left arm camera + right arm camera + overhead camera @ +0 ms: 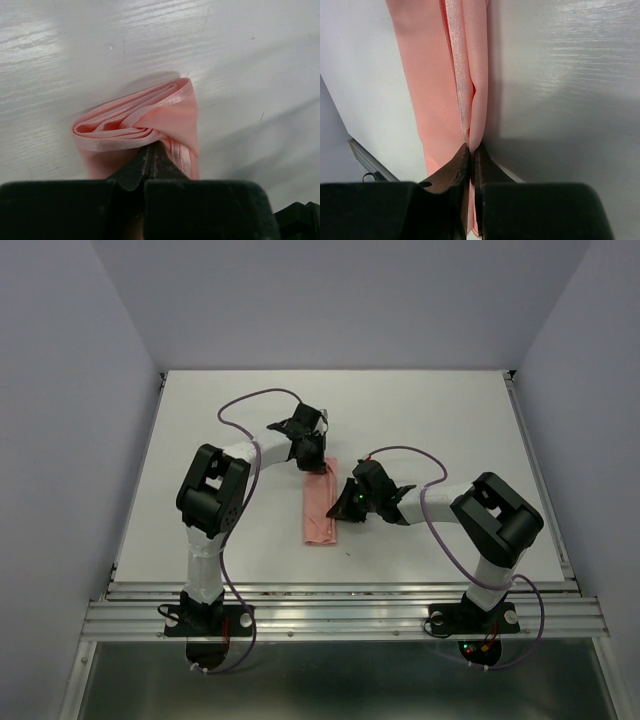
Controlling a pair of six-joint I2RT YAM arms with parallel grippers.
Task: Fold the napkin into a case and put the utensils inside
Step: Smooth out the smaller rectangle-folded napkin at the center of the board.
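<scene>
The napkin (320, 510) lies mid-table as a narrow salmon-pink layered strip, the case shape, running front to back. My left gripper (312, 462) is at its far end, jaws shut on the layered end of the cloth (150, 117), which bunches and lifts around the fingertips (142, 157). My right gripper (342, 502) is at the strip's right long edge, jaws shut on the folded edge of the napkin (440, 75); the cloth is pinched between the pads (460, 165). No dark-teal utensils show in any view.
The white table (450, 430) is boxed in by grey-lilac walls at left, right and back. A metal rail (340, 615) runs along the near edge. Purple cables (250, 400) loop above both arms.
</scene>
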